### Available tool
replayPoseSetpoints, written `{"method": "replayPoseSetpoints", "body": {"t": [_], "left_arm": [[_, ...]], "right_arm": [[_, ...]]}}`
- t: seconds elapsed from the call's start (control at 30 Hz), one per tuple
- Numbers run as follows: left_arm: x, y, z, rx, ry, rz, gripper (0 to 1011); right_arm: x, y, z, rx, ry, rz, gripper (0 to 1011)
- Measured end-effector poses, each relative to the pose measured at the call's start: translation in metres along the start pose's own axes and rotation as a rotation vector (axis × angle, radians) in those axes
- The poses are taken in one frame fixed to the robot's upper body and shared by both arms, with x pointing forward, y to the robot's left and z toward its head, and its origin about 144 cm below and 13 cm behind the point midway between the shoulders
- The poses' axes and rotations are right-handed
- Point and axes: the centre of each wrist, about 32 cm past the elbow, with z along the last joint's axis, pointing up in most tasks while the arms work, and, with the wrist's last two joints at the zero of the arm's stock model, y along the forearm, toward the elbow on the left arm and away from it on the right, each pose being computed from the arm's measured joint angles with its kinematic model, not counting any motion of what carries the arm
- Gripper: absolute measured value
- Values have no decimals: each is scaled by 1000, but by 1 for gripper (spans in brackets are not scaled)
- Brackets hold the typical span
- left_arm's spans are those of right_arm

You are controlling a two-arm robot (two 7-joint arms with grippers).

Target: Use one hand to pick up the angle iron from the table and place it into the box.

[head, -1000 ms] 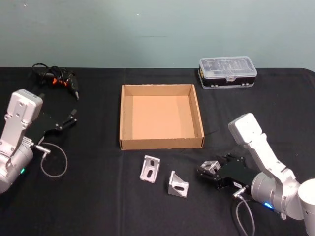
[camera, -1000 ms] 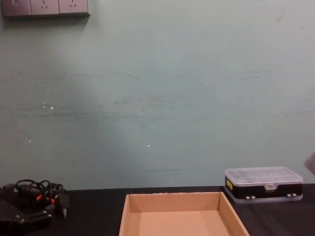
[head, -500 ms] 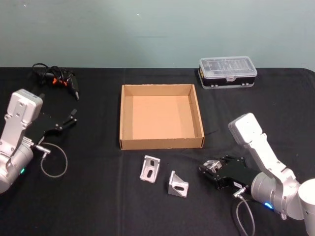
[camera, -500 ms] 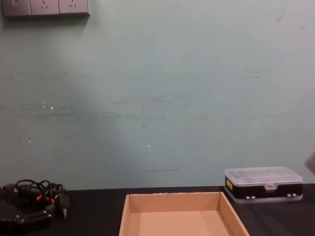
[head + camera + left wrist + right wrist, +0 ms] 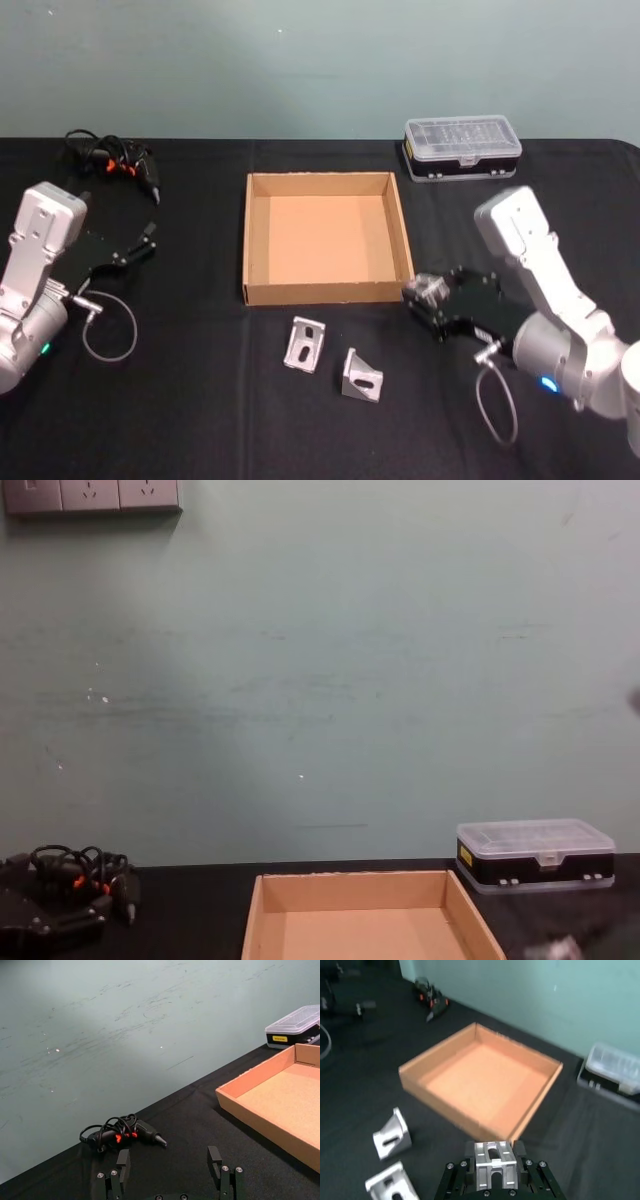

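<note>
Right gripper (image 5: 427, 297) holds an angle iron (image 5: 492, 1158) by the box's (image 5: 330, 292) near right corner; another iron (image 5: 361, 376) lies near; left gripper (image 5: 138, 245) sits left, fingers wide.

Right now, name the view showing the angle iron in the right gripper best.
Right wrist view: the held angle iron sits close and face-on, clamped in the right gripper. The head view shows it small, near the box corner. The chest view gives a faint blur, possibly it.

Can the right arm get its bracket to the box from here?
Likely yes: the right gripper, shut on a bracket, is beside the box's near right corner, with nothing between and the top open.
</note>
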Motion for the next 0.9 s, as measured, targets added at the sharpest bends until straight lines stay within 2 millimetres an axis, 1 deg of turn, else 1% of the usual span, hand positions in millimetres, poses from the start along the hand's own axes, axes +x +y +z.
{"method": "replayPoseSetpoints", "body": {"t": [0.13, 0.17, 0.2, 0.23, 0.3, 0.33, 0.43, 0.47, 0.5, 0.53, 0.63, 0.67, 0.77, 0.9], "left_arm": [[0, 0, 0, 0, 0, 0, 1011], [0, 0, 0, 0, 0, 0, 1011], [0, 0, 0, 0, 0, 0, 1011], [0, 0, 0, 0, 0, 0, 1011], [0, 0, 0, 0, 0, 0, 1011], [0, 0, 0, 0, 0, 0, 1011], [0, 0, 0, 0, 0, 0, 1011], [0, 0, 0, 0, 0, 0, 1011], [0, 0, 0, 0, 0, 0, 1011], [0, 0, 0, 0, 0, 0, 1011], [0, 0, 0, 0, 0, 0, 1011], [0, 0, 0, 0, 0, 0, 1011], [0, 0, 0, 0, 0, 0, 1012], [0, 0, 0, 0, 0, 0, 1011]], "right_arm": [[3, 4, 14, 27, -12, 0, 465], [6, 9, 23, 40, -16, 0, 465], [7, 11, 26, 45, -18, 0, 465], [9, 17, 34, 54, -20, 1, 465], [12, 24, 41, 59, -20, 1, 465], [14, 31, 47, 62, -20, -1, 465], [17, 43, 54, 58, -20, 0, 465], [19, 50, 58, 52, -17, 1, 465], [20, 54, 59, 49, -16, 2, 465], [22, 62, 62, 41, -12, 3, 465], [24, 73, 63, 25, -3, 6, 465], [25, 81, 64, 14, 4, 8, 465], [27, 91, 63, -6, 17, 7, 465], [31, 111, 61, -37, 37, 5, 465]]}}
